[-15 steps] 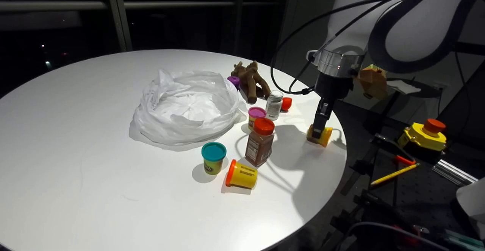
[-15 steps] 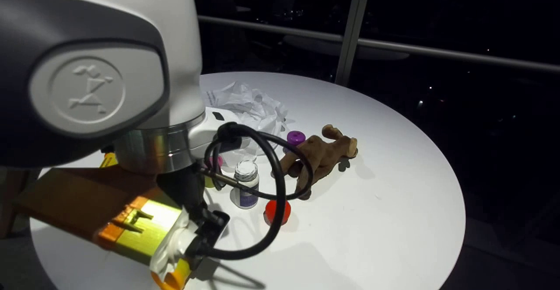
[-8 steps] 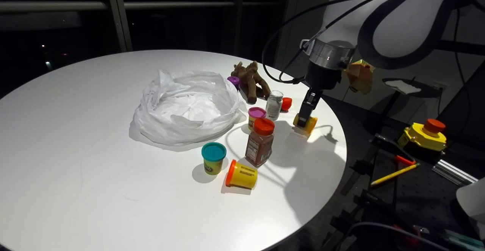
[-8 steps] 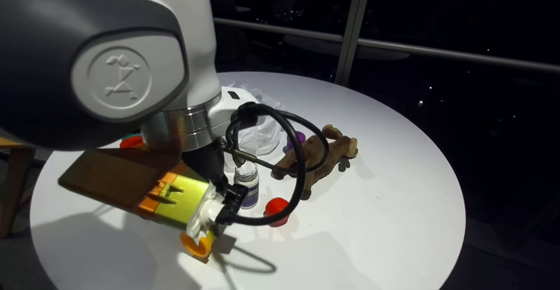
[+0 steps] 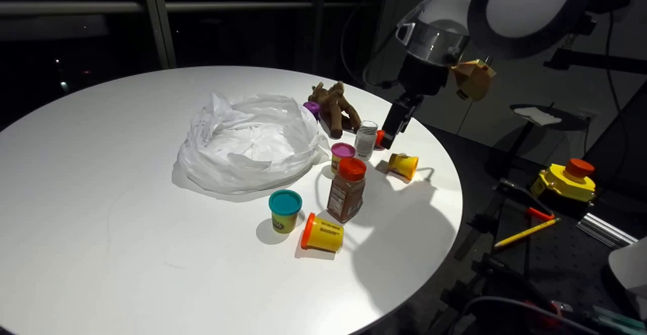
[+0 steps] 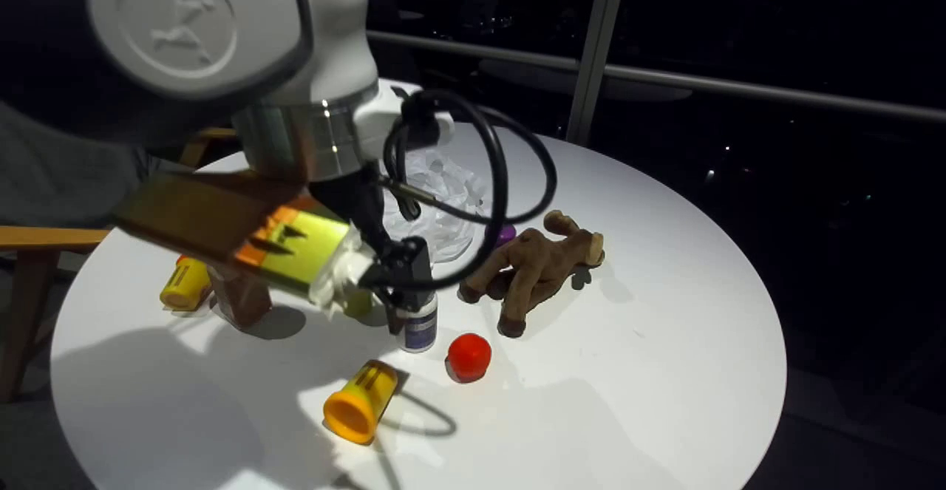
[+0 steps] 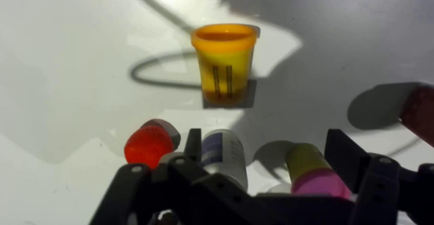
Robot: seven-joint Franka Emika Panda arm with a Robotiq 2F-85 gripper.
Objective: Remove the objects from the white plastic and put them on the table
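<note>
fingers [image 7: 344,160] spread wide above table [image 5: 126,254] — yellow tub [image 7: 224,69] lying on side, apart

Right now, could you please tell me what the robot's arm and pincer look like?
The arm is white and dark, with a round emblem and a silvery collar. Black cables loop near an orange-gold box. The pincer is black, with blocky fingers.
</note>
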